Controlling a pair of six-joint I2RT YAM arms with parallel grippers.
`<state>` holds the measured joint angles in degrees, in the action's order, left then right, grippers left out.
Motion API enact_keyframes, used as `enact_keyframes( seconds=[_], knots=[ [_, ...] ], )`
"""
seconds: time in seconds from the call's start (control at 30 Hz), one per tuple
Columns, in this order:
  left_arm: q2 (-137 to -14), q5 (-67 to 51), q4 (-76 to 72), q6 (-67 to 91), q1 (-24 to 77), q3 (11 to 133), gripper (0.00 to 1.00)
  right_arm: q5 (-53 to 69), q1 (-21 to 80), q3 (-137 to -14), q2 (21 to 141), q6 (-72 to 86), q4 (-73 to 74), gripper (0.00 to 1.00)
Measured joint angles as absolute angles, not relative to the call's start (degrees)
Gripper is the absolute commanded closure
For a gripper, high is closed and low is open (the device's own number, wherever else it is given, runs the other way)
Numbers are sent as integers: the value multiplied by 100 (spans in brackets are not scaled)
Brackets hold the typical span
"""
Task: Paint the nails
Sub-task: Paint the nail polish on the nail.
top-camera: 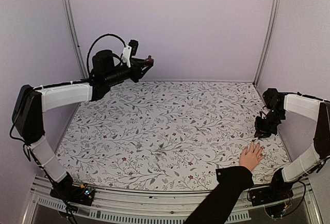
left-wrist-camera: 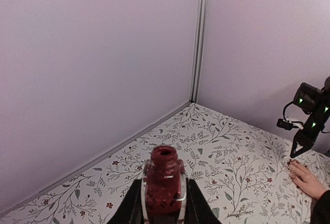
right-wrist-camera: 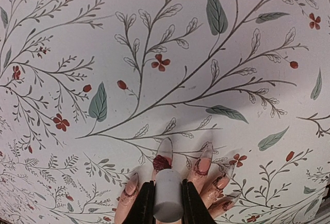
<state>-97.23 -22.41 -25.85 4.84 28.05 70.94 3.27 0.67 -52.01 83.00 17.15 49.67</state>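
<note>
A light-skinned hand (top-camera: 251, 156) with a black sleeve lies flat on the floral cloth at the front right, fingers spread. In the right wrist view its long clear nails (right-wrist-camera: 166, 147) point away from me. One carries a dark-red blob at its base, and the others (right-wrist-camera: 207, 153) have red smears at the cuticle. My right gripper (right-wrist-camera: 168, 204) is shut on a white cap (right-wrist-camera: 167, 190) just above that hand; whatever hangs under the cap is hidden. My left gripper (left-wrist-camera: 164, 203) holds a dark-red bottle (left-wrist-camera: 165, 180), uncapped and upright, high near the back wall (top-camera: 148, 63).
Lilac walls close in the back and both sides, with aluminium posts (top-camera: 268, 28) in the corners. The floral cloth (top-camera: 170, 126) covers the table. The black sleeve (top-camera: 221, 198) crosses the front rail near my right arm's base.
</note>
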Motion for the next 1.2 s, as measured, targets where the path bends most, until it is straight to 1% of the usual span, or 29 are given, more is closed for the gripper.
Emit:
enact_keyframes(
  seconds=[1.2],
  knots=[
    [-9723, -2246, -2628, 626, 2805, 7087, 100, 178, 69, -5164, 8322, 1865, 4954, 100]
  ],
)
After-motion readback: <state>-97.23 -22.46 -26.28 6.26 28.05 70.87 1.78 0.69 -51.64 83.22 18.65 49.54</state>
